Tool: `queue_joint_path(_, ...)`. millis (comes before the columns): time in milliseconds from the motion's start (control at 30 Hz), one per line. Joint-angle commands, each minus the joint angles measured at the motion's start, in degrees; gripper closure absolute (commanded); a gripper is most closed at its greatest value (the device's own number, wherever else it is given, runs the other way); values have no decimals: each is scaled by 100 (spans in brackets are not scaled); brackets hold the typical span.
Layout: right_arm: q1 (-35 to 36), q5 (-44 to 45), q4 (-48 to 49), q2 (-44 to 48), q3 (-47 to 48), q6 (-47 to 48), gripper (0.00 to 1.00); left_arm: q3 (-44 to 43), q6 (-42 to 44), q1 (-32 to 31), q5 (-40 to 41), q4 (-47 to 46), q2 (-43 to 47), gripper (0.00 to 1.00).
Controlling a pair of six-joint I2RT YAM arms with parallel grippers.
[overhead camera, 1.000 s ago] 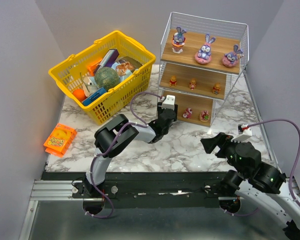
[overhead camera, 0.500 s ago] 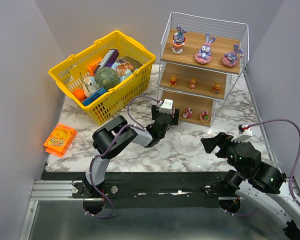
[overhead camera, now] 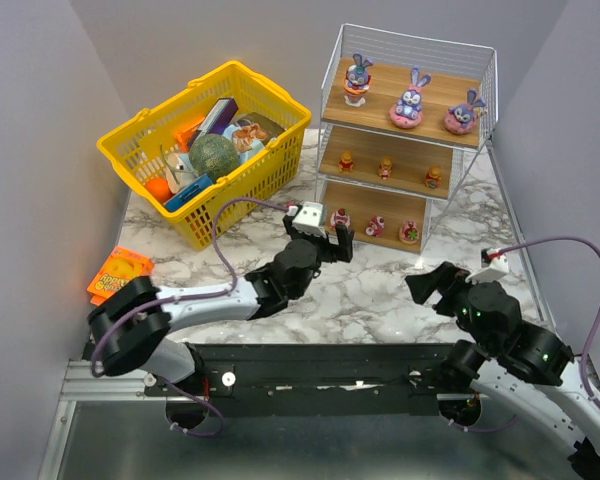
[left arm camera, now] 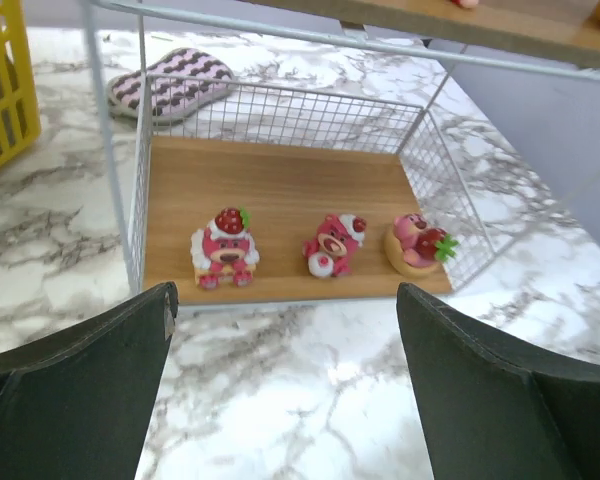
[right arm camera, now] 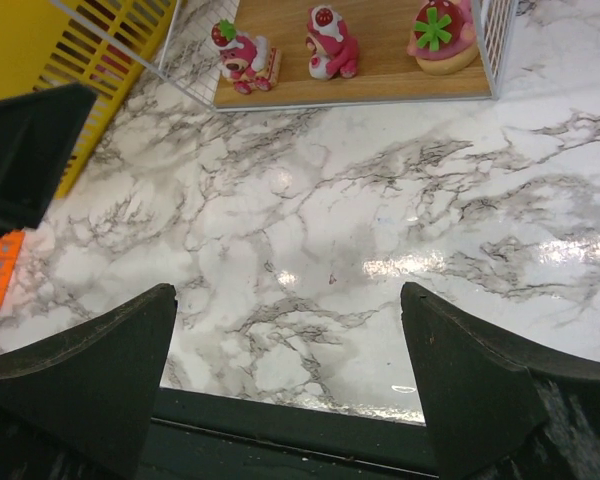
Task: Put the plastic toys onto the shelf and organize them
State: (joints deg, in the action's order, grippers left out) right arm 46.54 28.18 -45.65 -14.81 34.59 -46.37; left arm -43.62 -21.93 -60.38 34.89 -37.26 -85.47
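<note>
The shelf (overhead camera: 437, 98) stands at the back right. Three purple bunnies (overhead camera: 410, 100) stand on its top board, three orange bears (overhead camera: 385, 167) on the middle board, and three pink and red toys (overhead camera: 376, 226) on the bottom board. My left gripper (overhead camera: 330, 240) is open and empty on the near side of the bottom board. Its wrist view shows the three pink toys (left arm camera: 332, 243) in a row on the board (left arm camera: 280, 180), beyond the gripper (left arm camera: 285, 390). My right gripper (overhead camera: 430, 285) is open and empty over the marble; its wrist view (right arm camera: 290, 390) shows the same toys (right arm camera: 329, 43).
A yellow basket (overhead camera: 140, 130) full of items stands at the back left. A flat orange packet (overhead camera: 115, 275) lies at the left edge. A purple zigzag pad (left arm camera: 175, 82) lies behind the shelf. A grey wall stands on each side.
My left gripper has drawn back from the bottom board toward me, and the arm has swung low to the left. A third pink toy now shows on the board's left.
</note>
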Motion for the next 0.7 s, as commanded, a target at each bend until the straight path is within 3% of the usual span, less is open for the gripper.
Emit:
queue_joint_path(0,21,530,-690,250,512,-540,0,318,-829,-175,25,2035,1276,1)
queue_joint_path(200,21,407,-1165,233,1093,-320,0,371,-1252,-281,26,4406,3385,1)
queue_joint_path(333,21,547,-1447,163,1419,-320,0,389,-1252,-299,105,5403,4790,1)
queue_joint_path(533,21,539,-1588,355,1718,-206,0,134,-1041,-299,211,6318,5803,1)
queue_joint_path(667,21,574,-1684,523,1841,-188,0,-6,-962,-299,202,6503,5954,1)
